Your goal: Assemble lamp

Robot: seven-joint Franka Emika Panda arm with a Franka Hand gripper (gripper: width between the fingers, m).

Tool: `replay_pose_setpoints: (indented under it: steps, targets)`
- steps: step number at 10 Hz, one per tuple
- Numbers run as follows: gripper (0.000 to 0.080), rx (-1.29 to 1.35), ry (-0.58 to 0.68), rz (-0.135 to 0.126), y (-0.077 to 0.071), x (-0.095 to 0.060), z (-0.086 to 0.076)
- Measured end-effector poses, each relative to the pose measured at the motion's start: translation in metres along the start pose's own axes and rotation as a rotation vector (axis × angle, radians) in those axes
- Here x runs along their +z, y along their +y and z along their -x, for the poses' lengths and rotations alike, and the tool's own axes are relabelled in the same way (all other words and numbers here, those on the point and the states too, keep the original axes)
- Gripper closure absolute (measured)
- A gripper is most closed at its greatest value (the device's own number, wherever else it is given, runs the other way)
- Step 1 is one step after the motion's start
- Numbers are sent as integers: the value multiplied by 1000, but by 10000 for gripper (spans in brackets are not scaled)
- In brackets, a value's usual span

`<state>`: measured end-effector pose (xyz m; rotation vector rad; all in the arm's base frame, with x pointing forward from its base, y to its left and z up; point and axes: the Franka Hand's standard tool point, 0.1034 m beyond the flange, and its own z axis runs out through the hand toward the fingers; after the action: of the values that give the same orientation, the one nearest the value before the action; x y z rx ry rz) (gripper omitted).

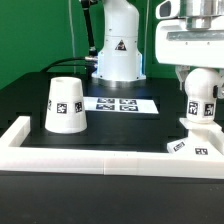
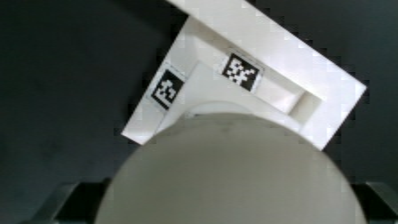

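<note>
1. Gripper [image 1: 198, 100] first: it hangs nose-down at the exterior view's right, clenched on the rounded bulb [image 1: 197, 114]. In the wrist view the bulb [image 2: 222, 165] fills the gap between the fingertips.
2. Far off to the gripper's side, at the exterior view's left, the shade [image 1: 65, 105] sits mouth-down on the black table [image 1: 25, 95]. It is well apart from the work, so I see no danger there for now.
3. Between the shade and the gripper lies the marker board [image 1: 121, 103], flat and out of the way. A wide swing across it later is the only worry.
4. Straight beneath the gripper lies the square base [image 1: 190, 149], tucked close to the white rail [image 1: 100, 160]. From the wrist, the base [image 2: 199, 72] shows only two tags, and the bulb hides its middle. I cannot tell whether the bulb touches it.
5. The likely troubles, to my eye:
   - The bulb could come down off-centre and jam or tilt.
   - A round bulb could slip in the grip under a twist.
   - The loose base could skid or spin with the bulb.
   - The fingers could clip the rail well below them.
</note>
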<state>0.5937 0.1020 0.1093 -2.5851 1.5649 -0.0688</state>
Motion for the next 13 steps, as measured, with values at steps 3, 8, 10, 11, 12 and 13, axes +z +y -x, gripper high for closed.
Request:
replay_pose_setpoints:
  steps: [3, 8, 10, 11, 12, 13]
  targets:
    - [220, 232, -32, -16, -1, 1, -1]
    - [125, 248, -34, -11, -3, 2, 7]
    - [105, -48, -13, -15, -7, 0, 9]
    - [105, -130, -10, -15, -7, 0, 9]
    - [101, -197, -9, -14, -7, 0, 9]
    - [101, -281, -8, -15, -7, 0, 9]
